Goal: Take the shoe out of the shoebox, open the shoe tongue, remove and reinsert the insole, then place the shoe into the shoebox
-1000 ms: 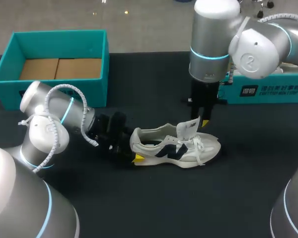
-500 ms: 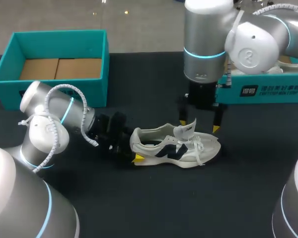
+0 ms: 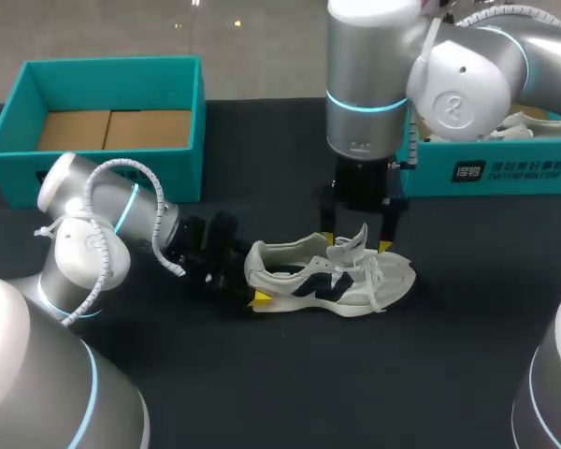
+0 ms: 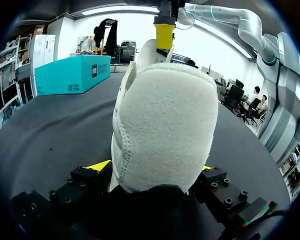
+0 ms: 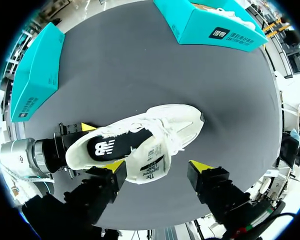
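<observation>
A white sneaker with dark side marks (image 3: 341, 281) stands upright on the black table, toe pointing right. My left gripper (image 3: 250, 278) lies low at its heel, and the heel (image 4: 162, 125) fills the gap between both fingers (image 4: 97, 166), which press it from two sides. My right gripper (image 3: 355, 245) hangs open over the middle of the shoe. The raised tongue (image 5: 150, 167) stands between its yellow tips, close to one finger but not pinched. A black insole (image 5: 107, 147) shows inside the shoe (image 5: 180, 120).
An open teal shoebox (image 3: 182, 122) with a cardboard floor stands at the back left. A second teal box (image 3: 491, 168), with white contents, stands at the back right behind my right arm. Bare black table lies in front of the shoe.
My right gripper has let go of the tongue, opened and shifted left over the shoe. The tongue stays raised. The left arm and shoe have not moved.
</observation>
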Robot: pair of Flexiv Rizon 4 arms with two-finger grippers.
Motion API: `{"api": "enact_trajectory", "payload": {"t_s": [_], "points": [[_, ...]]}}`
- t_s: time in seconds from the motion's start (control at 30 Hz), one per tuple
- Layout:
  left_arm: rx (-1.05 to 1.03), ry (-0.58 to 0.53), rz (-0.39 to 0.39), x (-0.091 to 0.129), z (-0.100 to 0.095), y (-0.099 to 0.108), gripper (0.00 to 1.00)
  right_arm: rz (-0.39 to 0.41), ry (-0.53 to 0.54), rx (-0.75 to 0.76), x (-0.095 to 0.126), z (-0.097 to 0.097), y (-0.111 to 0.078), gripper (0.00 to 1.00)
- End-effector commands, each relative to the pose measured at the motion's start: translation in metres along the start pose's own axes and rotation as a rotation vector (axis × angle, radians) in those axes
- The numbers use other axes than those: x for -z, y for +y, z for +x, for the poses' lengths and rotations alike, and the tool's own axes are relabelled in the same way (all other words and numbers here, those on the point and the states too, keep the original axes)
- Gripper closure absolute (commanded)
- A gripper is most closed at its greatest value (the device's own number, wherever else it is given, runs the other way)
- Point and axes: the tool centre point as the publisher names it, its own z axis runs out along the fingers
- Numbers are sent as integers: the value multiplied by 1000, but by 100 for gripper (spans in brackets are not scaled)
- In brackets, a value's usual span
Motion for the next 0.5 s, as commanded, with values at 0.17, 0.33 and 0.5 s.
{"api": "enact_trajectory", "payload": {"t_s": [0.17, 0.33, 0.5], "points": [[0, 0, -1, -1, -1, 2, 100, 8, 17, 5, -10, 6, 9, 71], [0, 0, -1, -1, -1, 2, 100, 5, 32, 15, -7, 3, 17, 100], [0, 0, -1, -1, -1, 2, 100, -11, 18, 64, -3, -13, 25, 100]]}}
